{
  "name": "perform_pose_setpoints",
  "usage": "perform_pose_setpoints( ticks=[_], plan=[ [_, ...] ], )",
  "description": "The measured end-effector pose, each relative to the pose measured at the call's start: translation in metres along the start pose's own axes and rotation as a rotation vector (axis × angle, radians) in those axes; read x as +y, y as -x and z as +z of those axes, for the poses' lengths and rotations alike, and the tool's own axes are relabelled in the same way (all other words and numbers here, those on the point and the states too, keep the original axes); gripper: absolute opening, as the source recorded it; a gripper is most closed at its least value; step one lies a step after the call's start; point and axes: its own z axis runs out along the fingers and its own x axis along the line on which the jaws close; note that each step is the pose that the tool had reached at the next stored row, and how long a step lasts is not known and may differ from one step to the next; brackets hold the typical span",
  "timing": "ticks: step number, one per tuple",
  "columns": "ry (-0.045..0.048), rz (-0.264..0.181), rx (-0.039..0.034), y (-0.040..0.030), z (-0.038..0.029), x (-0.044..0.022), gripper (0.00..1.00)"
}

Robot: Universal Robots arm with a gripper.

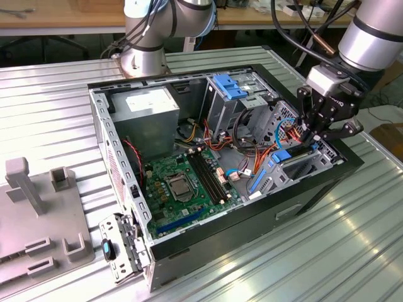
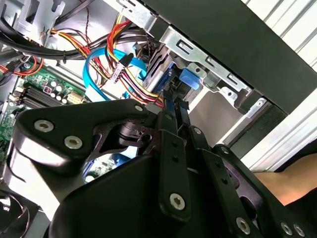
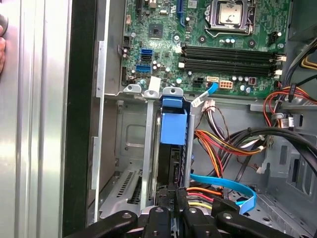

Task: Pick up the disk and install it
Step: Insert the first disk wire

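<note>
Black jaws of the gripper fill the lower half of the second wrist view, drawn narrow on the near edge of the disk, so the drive hangs edge-on rather than flat. It stands upright in the grey drive cage at frame centre in the first wrist view, blue tab toward the motherboard, seemingly aligned with the slot. In the exterior view, right of centre, the gripper reaches into the case on the ribbed counter.
</note>
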Motion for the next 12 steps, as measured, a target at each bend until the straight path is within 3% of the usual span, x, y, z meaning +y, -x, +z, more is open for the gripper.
perform_pose_setpoints(
  ticks=[12],
  plan=[
    [0.0001,0.002,0.0003,0.0009,0.0010,0.0001,0.16]
  ],
)
